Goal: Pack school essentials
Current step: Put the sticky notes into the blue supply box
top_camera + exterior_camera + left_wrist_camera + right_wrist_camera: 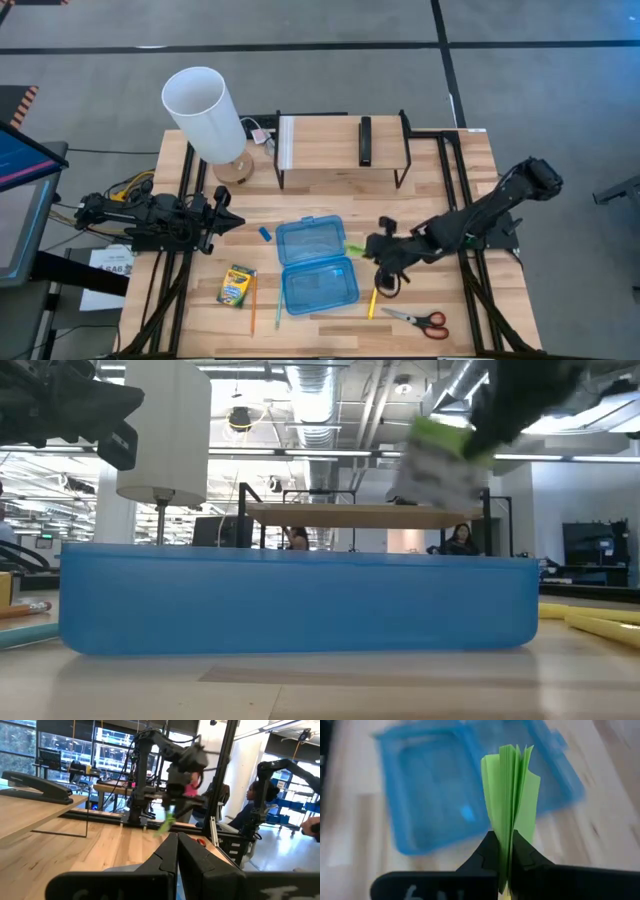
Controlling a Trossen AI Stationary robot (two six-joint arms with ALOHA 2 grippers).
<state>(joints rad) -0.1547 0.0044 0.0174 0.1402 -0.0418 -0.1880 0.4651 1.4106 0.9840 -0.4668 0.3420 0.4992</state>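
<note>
your right claw [504, 851] is clenched on the lime-green sticky-note pad [512, 795], holding it edge-up just right of the open blue translucent plastic case [315, 265] at the centre of the light wooden desk [330, 165]. your left claw [228, 221] waits clenched and empty at the left. the yellow-green crayon box [236, 285] lies lower left of the case, the red-handled scissors [420, 319] at lower right, a yellow pencil [372, 302] between case and scissors, and the tiny blue eraser [265, 234] just left of the lid.

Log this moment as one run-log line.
right gripper: shut on sticky notes, lifted beside open blue case | left gripper: shut, idle at left | in case: nothing visible
</note>
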